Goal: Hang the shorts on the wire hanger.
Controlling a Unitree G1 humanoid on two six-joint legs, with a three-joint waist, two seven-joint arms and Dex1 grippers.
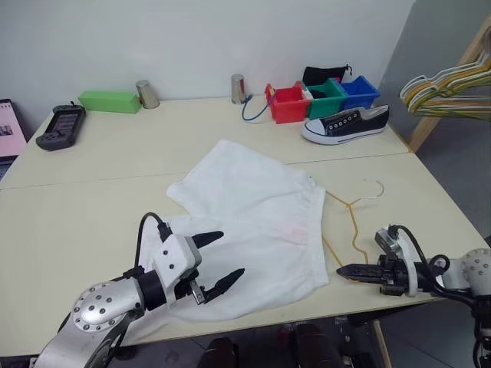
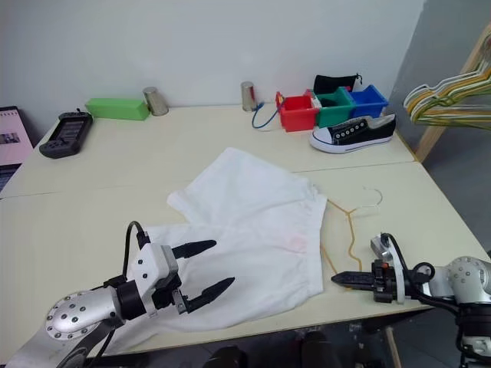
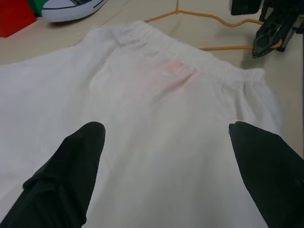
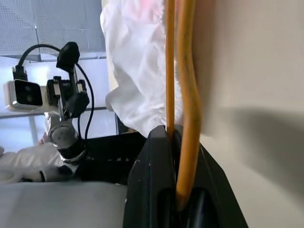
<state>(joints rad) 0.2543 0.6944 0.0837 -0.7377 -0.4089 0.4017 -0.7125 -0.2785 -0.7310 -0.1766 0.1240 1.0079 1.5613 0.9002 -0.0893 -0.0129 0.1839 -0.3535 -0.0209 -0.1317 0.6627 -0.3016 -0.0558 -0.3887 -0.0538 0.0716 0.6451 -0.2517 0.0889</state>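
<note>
While the shorts (image 1: 253, 222) lie flat mid-table, waistband beside the hanger (image 1: 351, 222) | right gripper (image 1: 342, 270): clamped on the hanger's near corner | left gripper (image 1: 221, 257): fingers apart above the near leg, holding nothing | step: lift wire | technique: keep wire level; left pinches waistband open; slide the arm in slowly.

Silver arms, black cables, black-fingered tools (image 1: 219, 266)

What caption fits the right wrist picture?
Shut black fingers pinch the wire hanger beside the shorts.
</note>
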